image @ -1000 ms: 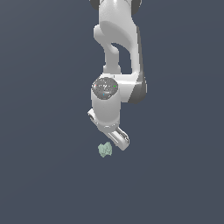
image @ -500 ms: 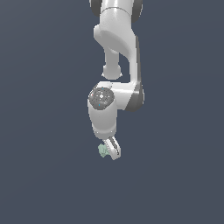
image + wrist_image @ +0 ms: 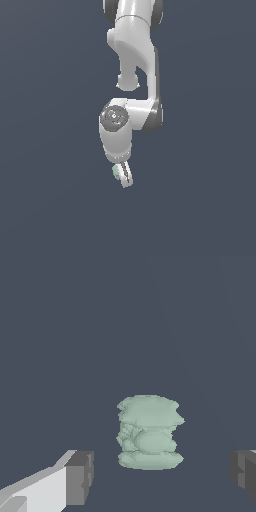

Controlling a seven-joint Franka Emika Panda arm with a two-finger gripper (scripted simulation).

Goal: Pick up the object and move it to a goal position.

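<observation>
The object (image 3: 149, 433) is a small pale mint-green lumpy chunk lying on the dark floor. In the wrist view it sits between my two grey finger pads (image 3: 80, 477), with a clear gap on each side. My gripper (image 3: 162, 473) is open and touches nothing. In the exterior view the white arm reaches down and the gripper (image 3: 124, 176) hangs low over the object (image 3: 116, 172), which shows only as a small green patch beside one finger.
A plain dark blue-grey floor (image 3: 50, 200) fills both views. No other object shows.
The arm has swung toward the exterior view's left and lowered. The gripper now straddles the object, which earlier lay just beside the fingers. The object has not moved.
</observation>
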